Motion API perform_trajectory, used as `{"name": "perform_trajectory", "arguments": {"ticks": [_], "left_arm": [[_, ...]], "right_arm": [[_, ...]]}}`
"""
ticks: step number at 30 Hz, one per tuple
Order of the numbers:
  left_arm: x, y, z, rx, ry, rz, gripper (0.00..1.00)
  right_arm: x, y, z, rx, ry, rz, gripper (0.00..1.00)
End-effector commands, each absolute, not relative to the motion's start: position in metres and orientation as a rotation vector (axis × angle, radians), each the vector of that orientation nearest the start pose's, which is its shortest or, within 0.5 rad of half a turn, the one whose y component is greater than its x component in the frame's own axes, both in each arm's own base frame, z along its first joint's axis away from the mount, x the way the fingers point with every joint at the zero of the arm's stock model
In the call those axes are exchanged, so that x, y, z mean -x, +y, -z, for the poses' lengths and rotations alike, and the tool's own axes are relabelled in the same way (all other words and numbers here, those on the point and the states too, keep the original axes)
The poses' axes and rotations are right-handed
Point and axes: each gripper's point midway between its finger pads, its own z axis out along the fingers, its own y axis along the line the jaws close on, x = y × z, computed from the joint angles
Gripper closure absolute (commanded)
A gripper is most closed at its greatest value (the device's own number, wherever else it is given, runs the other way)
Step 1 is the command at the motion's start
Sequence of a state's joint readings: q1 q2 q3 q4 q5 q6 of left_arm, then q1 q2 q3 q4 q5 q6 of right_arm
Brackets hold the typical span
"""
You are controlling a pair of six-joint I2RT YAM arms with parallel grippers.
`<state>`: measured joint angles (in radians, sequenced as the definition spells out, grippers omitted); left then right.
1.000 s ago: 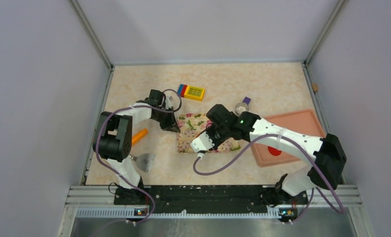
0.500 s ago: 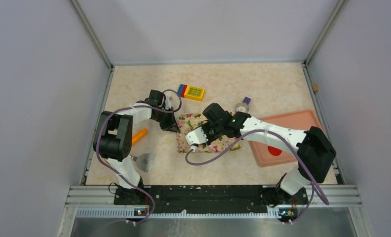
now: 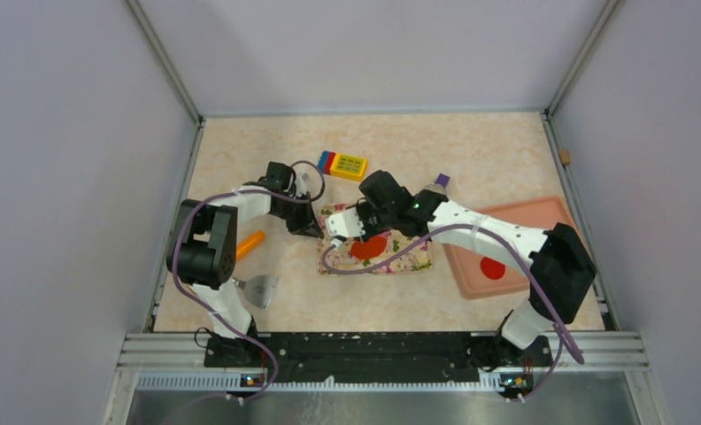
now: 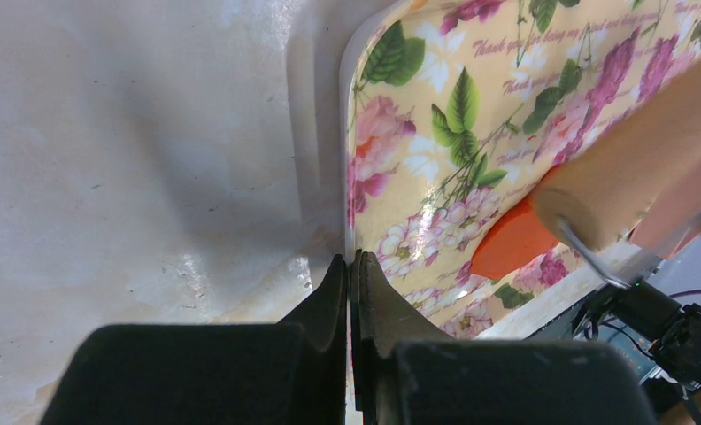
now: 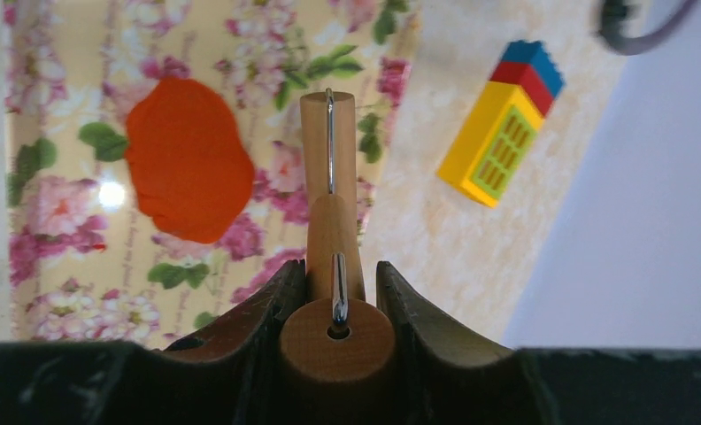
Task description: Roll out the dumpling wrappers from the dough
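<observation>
Where legible, "Thank you" on tray (image 4: 409, 168).

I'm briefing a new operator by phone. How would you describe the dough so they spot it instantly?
Find the flowered board in the middle of the table. The dough is the flat red-orange patch lying on it, larger and less round than the small red disc on the pink tray to its right.
</observation>
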<state>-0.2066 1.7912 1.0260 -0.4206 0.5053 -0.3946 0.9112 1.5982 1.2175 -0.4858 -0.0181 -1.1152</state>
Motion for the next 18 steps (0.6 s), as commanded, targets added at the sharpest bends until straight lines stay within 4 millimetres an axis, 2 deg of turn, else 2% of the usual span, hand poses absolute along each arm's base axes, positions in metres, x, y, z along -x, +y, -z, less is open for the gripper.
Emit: {"name": "perform_trajectory", "arguments": {"ticks": [1, 4, 8, 10, 18], "left_arm": [[-0.319, -0.172, -0.033, 0.112, 2.766, 0.898, 1.0], [-0.319, -0.172, -0.032, 0.114, 2.767, 0.901, 1.0], [-0.319, -0.173, -0.032, 0.114, 2.768, 0.903, 1.0], [-0.319, -0.172, -0.032, 0.113, 2.768, 0.901, 1.0], [-0.319, -0.172, -0.032, 0.107, 2.767, 0.893, 1.0]], "right_arm": [[-0.308, 0.333, -0.23, 1.875, 1.209, 0.108, 1.0], [-0.288, 0.33, -0.231, 1.948, 1.185, 0.023, 1.0], [-0.254, 0.313, -0.197, 2.144, 1.156, -0.084, 1.0], [-0.245, 0.307, -0.183, 2.21, 1.147, -0.115, 1.0], [-0.238, 0.309, -0.154, 2.282, 1.145, -0.164, 1.0]]}}
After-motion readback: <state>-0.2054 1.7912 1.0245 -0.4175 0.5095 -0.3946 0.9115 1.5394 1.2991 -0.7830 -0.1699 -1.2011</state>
